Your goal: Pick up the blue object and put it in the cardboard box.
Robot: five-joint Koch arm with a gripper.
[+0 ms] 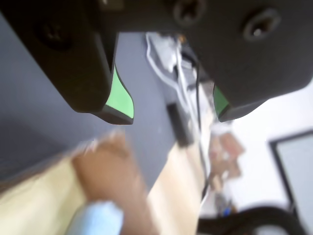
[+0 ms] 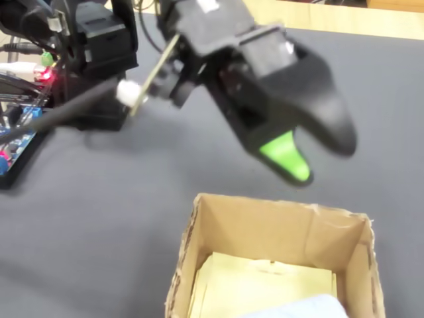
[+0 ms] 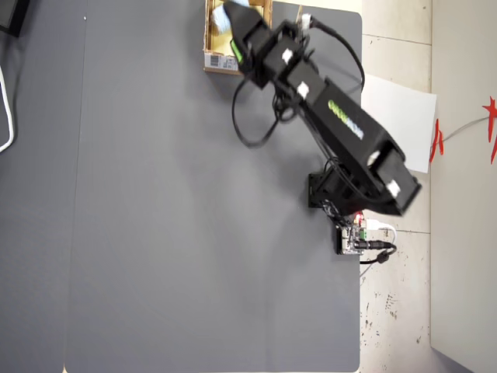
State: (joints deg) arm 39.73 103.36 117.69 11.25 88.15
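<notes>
The cardboard box point(image 2: 265, 207) stands open at the bottom of the fixed view, tan with a pale yellowish floor. The blue object point(image 2: 299, 309), a pale blue soft pad, lies inside it at the near edge of the picture. My gripper point(image 2: 322, 164) hangs just above the box's far rim, open, with nothing between its green-padded fingers. The wrist view shows my gripper point(image 1: 172, 115) with its jaws wide apart, and below them the blurred box wall point(image 1: 113, 169) and the blue object point(image 1: 96, 218). From overhead, the box point(image 3: 221, 61) sits at the mat's top edge under the gripper point(image 3: 239, 48).
A blue circuit board point(image 2: 13, 151) with wires and a lit red LED point(image 2: 44, 75) sits at the left of the fixed view beside the arm's base point(image 3: 334, 193). The grey mat point(image 3: 171, 217) spreads wide to the left in the overhead view. White paper point(image 3: 397, 116) lies off the mat's right edge.
</notes>
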